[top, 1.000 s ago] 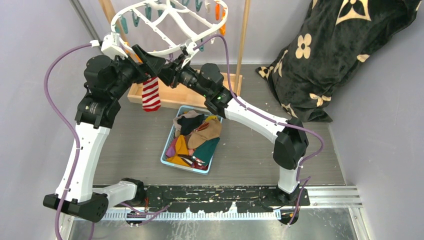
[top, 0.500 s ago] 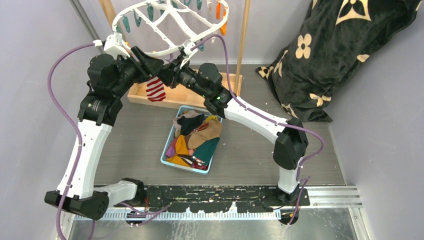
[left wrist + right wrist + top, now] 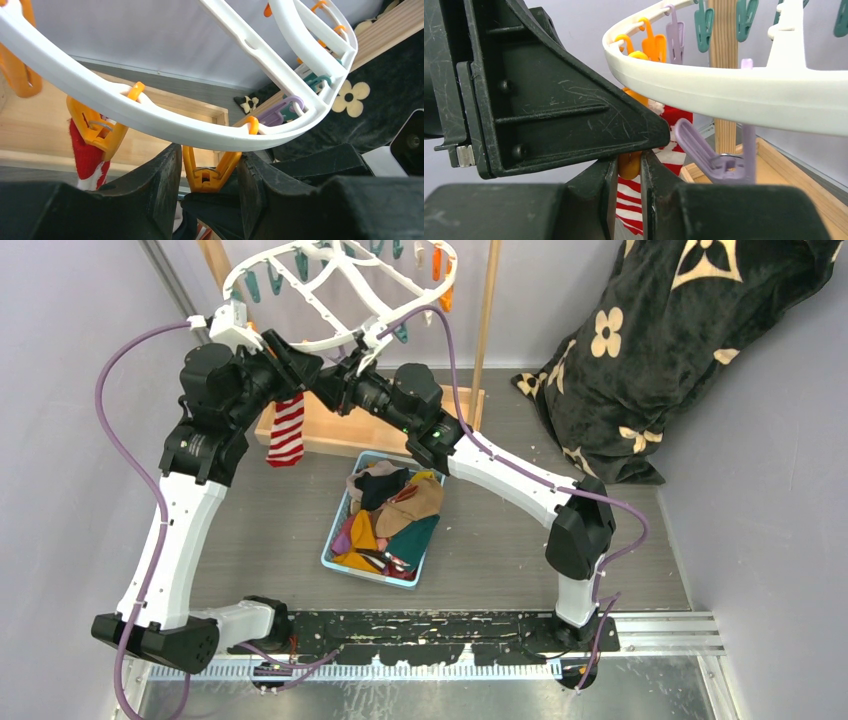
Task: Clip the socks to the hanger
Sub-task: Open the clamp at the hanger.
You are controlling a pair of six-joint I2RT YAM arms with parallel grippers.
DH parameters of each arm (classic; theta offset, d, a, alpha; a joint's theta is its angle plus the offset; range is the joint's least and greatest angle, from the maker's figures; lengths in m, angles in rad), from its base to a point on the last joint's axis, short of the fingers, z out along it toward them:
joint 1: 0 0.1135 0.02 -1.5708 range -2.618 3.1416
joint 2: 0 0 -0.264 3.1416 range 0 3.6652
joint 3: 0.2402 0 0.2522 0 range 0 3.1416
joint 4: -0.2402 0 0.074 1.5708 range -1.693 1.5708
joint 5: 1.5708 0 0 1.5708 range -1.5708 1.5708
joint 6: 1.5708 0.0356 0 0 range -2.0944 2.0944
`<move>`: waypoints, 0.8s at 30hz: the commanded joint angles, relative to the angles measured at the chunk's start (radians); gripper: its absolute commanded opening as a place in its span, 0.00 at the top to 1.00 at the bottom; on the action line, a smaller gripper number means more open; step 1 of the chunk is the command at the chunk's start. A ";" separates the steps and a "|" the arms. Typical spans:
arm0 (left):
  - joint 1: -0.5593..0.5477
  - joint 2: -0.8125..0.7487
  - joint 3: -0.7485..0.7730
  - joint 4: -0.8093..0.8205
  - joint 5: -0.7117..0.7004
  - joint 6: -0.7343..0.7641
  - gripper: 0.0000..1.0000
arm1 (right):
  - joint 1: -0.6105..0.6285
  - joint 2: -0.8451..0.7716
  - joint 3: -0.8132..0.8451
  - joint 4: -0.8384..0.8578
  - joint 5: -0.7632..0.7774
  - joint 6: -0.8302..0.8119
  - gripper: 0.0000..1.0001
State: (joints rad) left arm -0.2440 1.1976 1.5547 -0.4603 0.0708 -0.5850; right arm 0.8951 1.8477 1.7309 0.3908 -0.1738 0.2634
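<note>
Striped sock point(image 3: 286, 430) soft, light, limp; hangs pinched in orange clip point(image 3: 95, 131) on hanger point(image 3: 312, 341) near rim. Other socks point(image 3: 395, 515) heaped in blue bin point(image 3: 372, 576); I'd lift next by cuff. Left pincer point(image 3: 209, 165) part open around neighbouring clip point(image 3: 207, 178); right pincer point(image 3: 629, 170) narrow, grip unclear to me.
</note>
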 commanded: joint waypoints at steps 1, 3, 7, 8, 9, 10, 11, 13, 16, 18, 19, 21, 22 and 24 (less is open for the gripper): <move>-0.002 -0.022 0.044 0.064 -0.025 0.021 0.53 | 0.028 -0.002 0.051 0.011 -0.047 -0.020 0.99; -0.002 -0.025 0.041 0.068 -0.023 0.019 0.52 | 0.029 -0.002 0.053 0.007 -0.047 -0.019 0.99; -0.002 -0.032 0.031 0.077 -0.010 0.011 0.45 | 0.030 -0.002 0.052 0.002 -0.046 -0.019 0.99; -0.002 -0.032 0.030 0.078 -0.007 0.011 0.45 | 0.029 -0.003 0.051 0.002 -0.046 -0.019 0.99; -0.002 -0.033 0.029 0.082 -0.007 0.007 0.45 | 0.030 -0.003 0.050 0.001 -0.046 -0.018 0.99; -0.001 -0.034 0.027 0.085 -0.009 0.006 0.46 | 0.030 -0.004 0.049 0.000 -0.046 -0.018 0.99; -0.001 -0.035 0.027 0.089 -0.009 0.005 0.47 | 0.030 -0.004 0.049 0.000 -0.046 -0.018 0.99; -0.002 -0.036 0.027 0.092 -0.009 0.005 0.51 | 0.030 -0.004 0.050 0.000 -0.047 -0.018 0.99; -0.002 -0.040 0.020 0.099 -0.014 0.006 0.58 | 0.030 -0.003 0.053 -0.002 -0.049 -0.018 0.99; -0.001 -0.040 0.016 0.104 -0.013 0.005 0.62 | 0.030 -0.001 0.056 -0.001 -0.051 -0.017 0.98; -0.002 -0.040 0.014 0.104 -0.012 0.004 0.67 | 0.031 0.000 0.057 -0.003 -0.054 -0.016 0.96; -0.002 -0.041 0.009 0.107 -0.016 0.006 0.75 | 0.032 0.001 0.063 -0.012 -0.057 -0.016 0.81; -0.002 -0.043 0.008 0.107 -0.020 0.008 0.80 | 0.032 0.000 0.063 -0.014 -0.057 -0.017 0.73; -0.002 -0.044 0.007 0.108 -0.034 0.019 0.87 | 0.031 -0.009 0.048 -0.013 -0.052 -0.018 0.65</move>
State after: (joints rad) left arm -0.2417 1.1858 1.5543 -0.4374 0.0479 -0.5728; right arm 0.8963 1.8530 1.7519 0.3721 -0.1787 0.2634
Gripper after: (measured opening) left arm 0.207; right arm 0.298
